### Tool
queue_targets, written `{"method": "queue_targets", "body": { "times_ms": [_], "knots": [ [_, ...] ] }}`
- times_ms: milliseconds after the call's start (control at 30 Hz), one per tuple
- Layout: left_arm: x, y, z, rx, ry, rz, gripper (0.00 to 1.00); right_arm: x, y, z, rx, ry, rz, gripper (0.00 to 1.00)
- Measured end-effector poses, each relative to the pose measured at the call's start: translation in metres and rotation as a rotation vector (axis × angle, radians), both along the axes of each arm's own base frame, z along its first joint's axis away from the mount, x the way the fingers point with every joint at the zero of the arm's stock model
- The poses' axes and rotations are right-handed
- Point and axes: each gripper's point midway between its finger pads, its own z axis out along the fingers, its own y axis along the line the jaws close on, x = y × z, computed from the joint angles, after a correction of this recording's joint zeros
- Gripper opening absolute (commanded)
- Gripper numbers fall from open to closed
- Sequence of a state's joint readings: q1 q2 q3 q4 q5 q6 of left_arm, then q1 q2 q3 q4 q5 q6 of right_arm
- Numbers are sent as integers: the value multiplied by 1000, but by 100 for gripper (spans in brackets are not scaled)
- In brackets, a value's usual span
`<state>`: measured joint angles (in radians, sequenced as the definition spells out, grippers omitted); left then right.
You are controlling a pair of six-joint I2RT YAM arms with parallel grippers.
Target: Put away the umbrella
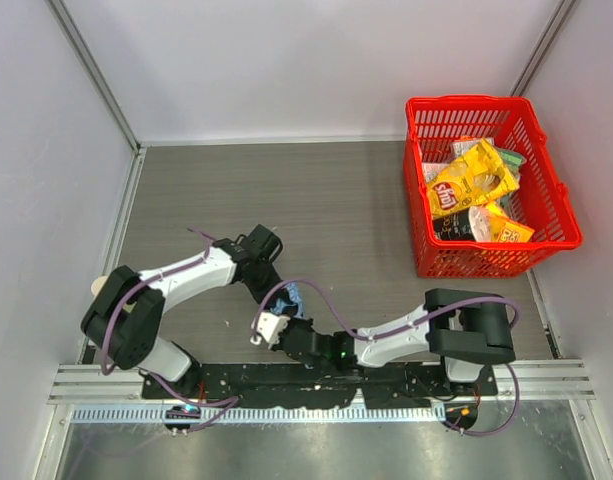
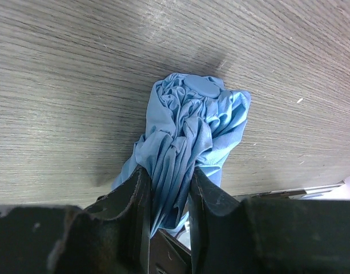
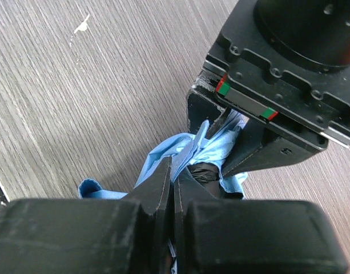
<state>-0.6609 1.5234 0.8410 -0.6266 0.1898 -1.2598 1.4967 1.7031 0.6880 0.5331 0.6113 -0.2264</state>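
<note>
- Umbrella – seen from the top camera, it is only a scrap of sky-blue fabric on the table, near the front edge between the two arms. The left gripper and right gripper meet over it, hiding most of it. The red basket of snack bags stands well apart at the far right and looks unrelated to this step.
- Left wrist view: the left gripper has its jaws clamped on the bunched canopy of the umbrella, with the fabric squeezed into long pleats between them. The free end bulges out and rests on the wood. This grip seems meant to keep the canopy gathered so it cannot spread.
- Right wrist view: the right gripper has its jaws nearly together – pinching a thin fold of the umbrella just beside the left gripper. Something dark shows under the fabric; whether it is rib or shaft I cannot tell. Working this close to the other grip suggests it is tucking or tightening loose cloth while the left arm anchors the bundle. The folding looks unfinished.
</note>
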Motion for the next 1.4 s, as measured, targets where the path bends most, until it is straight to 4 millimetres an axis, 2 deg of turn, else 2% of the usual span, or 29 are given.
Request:
{"method": "queue_targets", "body": {
  "times_ms": [133, 300, 400, 533, 633, 667, 767, 833, 867, 933, 967, 1000, 1033, 1067, 1133, 1233, 1400],
  "knots": [
    [0, 1, 0, 1, -4, -1, 0, -6, 7, -5, -26, 46, 47, 19],
    [0, -2, 2, -7, 1, 12, 0, -47, 19, -42, -54, 269, 221, 22],
    [0, -2, 2, -8, 1, 13, 0, -54, 23, -44, 8, 363, 229, 23],
    [1, -3, 3, -11, 0, 16, 0, -48, 23, -43, 68, 465, 196, 28],
    [1, -4, 3, -14, 3, 22, 0, -57, 16, -36, 69, 539, 198, 31],
    [1, -4, 3, -14, 4, 24, 0, -62, 13, -27, 78, 564, 201, 38],
    [1, -4, 4, -16, 3, 28, 0, -74, 7, 23, 175, 628, 212, 43],
    [1, -4, 4, -16, 3, 30, 0, -77, 5, 79, 319, 654, 225, 45],
    [1, -4, 4, -16, 3, 30, 0, -73, 3, 111, 413, 663, 224, 49],
    [1, -4, 3, -16, 3, 30, 0, -57, -7, 156, 569, 683, 185, 51],
    [1, -4, 4, -16, 3, 31, 0, -45, -15, 172, 640, 691, 149, 53],
    [1, -4, 3, -16, 3, 33, 0, -34, -24, 183, 698, 699, 114, 65],
    [1, -4, 3, -17, 2, 34, 0, -26, -30, 185, 729, 702, 81, 73],
    [1, -4, 3, -17, 2, 34, 0, -17, -37, 183, 752, 705, 39, 75],
    [1, -4, 4, -18, 0, 34, 0, -11, -43, 164, 728, 718, -14, 77],
    [1, -4, 4, -18, 1, 34, 0, -15, -38, 113, 593, 738, -78, 78],
    [1, -4, 3, -18, 2, 38, 0, -16, -37, 45, 379, 673, -165, 78]
  ]
}}
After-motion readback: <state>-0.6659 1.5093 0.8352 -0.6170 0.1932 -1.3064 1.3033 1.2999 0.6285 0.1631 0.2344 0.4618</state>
